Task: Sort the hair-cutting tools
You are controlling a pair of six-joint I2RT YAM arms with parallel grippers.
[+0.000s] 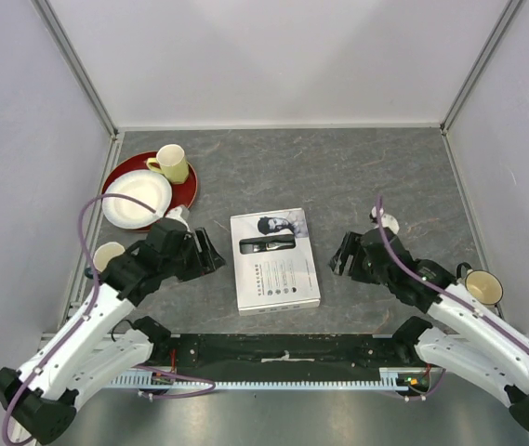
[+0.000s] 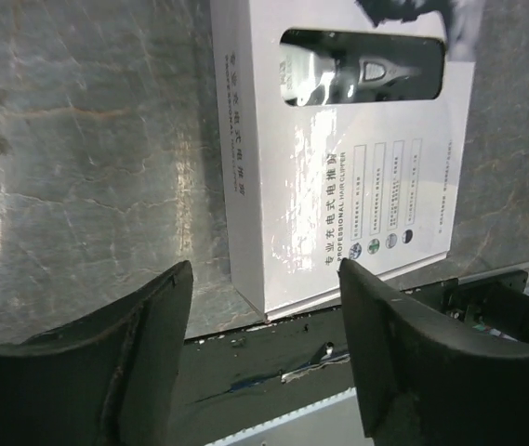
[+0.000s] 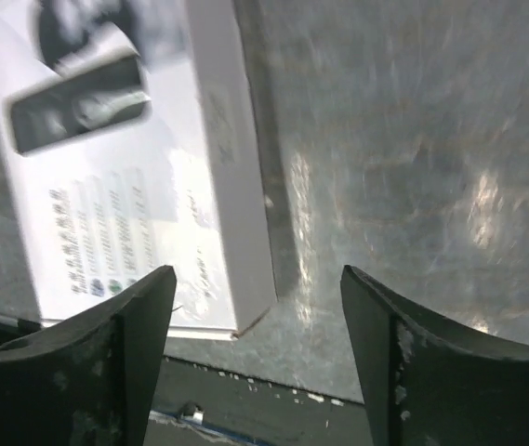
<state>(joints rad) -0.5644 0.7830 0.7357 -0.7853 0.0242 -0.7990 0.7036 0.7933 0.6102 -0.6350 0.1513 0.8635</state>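
Tabletop (image 1: 366, 177) grey marbled, walls (image 1: 273, 56) white; L end effector (image 1: 215, 253), R end effector (image 1: 339, 255) agape, empty

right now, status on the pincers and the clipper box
Left pincer open, empty. Right pincer open, empty. Box shut between them, clipper inside. Cups, plate well aside.

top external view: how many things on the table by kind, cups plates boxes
cups: 3
red plate: 1
white plate: 1
white box: 1
total: 6
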